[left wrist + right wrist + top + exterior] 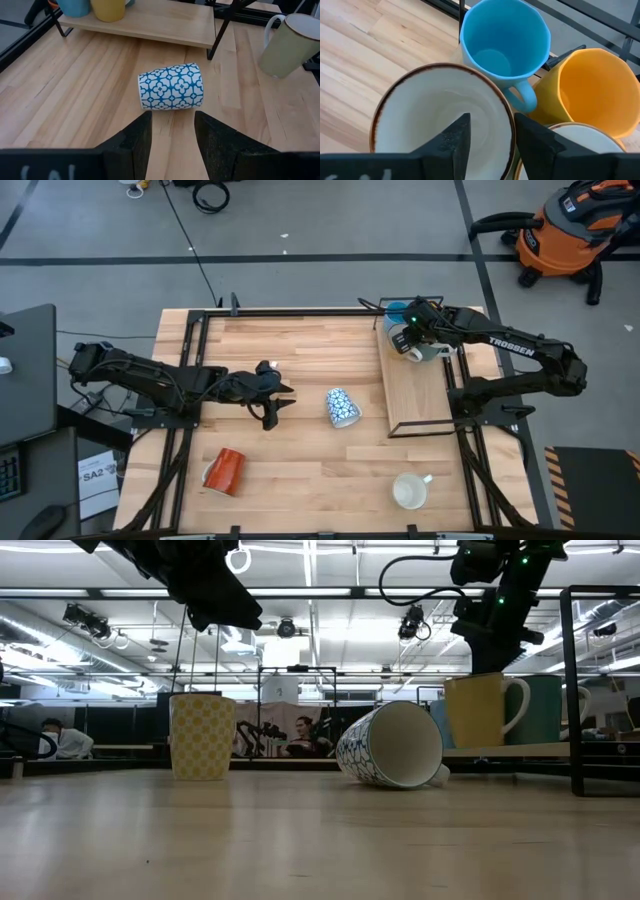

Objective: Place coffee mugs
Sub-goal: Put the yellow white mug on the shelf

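The blue-and-white patterned mug (pixel 341 407) (pixel 171 93) lies on its side mid-table, its mouth showing in the low view (pixel 392 745). My left gripper (pixel 283 398) (pixel 172 119) is open, raised above the table, with its fingertips just short of the mug's side. My right gripper (pixel 400 338) (pixel 492 125) is open above the rack's far end. It is at the rim of a brown-rimmed yellow mug (pixel 437 117), which stands beside the light blue mug (pixel 502 45), the orange-yellow mug (pixel 600 85) and a teal-green mug (pixel 570 145). In the low view its fingertips reach the yellow mug's rim.
A red-orange mug (pixel 225 470) lies on its side near the table's near-left corner. A cream mug (pixel 410 490) (pixel 290 42) stands upright near the near edge. The wooden rack board (pixel 415 395) with its black frame fills the right side; its near part is bare.
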Robot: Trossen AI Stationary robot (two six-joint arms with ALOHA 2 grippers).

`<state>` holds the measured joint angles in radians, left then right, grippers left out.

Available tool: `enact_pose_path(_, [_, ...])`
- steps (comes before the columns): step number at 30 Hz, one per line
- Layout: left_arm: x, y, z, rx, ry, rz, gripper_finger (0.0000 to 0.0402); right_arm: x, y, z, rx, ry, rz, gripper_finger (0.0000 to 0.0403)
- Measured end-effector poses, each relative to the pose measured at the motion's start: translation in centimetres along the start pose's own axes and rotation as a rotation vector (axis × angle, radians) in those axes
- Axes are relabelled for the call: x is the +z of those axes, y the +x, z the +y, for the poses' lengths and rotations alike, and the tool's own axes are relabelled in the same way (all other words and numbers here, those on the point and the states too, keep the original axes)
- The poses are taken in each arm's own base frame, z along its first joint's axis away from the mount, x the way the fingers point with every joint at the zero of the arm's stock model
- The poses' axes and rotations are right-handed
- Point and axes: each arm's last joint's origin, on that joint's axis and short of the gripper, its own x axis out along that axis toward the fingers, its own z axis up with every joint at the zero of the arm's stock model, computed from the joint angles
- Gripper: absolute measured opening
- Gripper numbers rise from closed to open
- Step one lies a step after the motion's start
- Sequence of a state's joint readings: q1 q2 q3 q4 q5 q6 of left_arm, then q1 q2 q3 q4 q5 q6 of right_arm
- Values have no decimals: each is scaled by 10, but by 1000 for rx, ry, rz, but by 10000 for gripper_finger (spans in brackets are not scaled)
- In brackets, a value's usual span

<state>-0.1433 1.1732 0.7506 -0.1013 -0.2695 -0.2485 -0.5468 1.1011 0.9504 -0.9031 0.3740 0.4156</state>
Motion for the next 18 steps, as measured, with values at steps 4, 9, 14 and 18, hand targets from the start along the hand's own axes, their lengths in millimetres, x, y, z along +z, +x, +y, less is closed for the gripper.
enact_pose_path(4, [0, 0, 0, 0, 0, 0, 155, 0, 0, 0, 0, 0, 0, 168])
enact_pose_path(9, [0, 0, 0, 0, 0, 0, 155, 0, 0, 0, 0, 0, 0, 185])
enact_pose_path(14, [0, 0, 0, 0, 0, 0, 155, 0, 0, 0, -1, 0, 0, 201])
enact_pose_path(18, [0, 0, 0, 0, 0, 0, 155, 0, 0, 0, -1, 0, -2, 214])
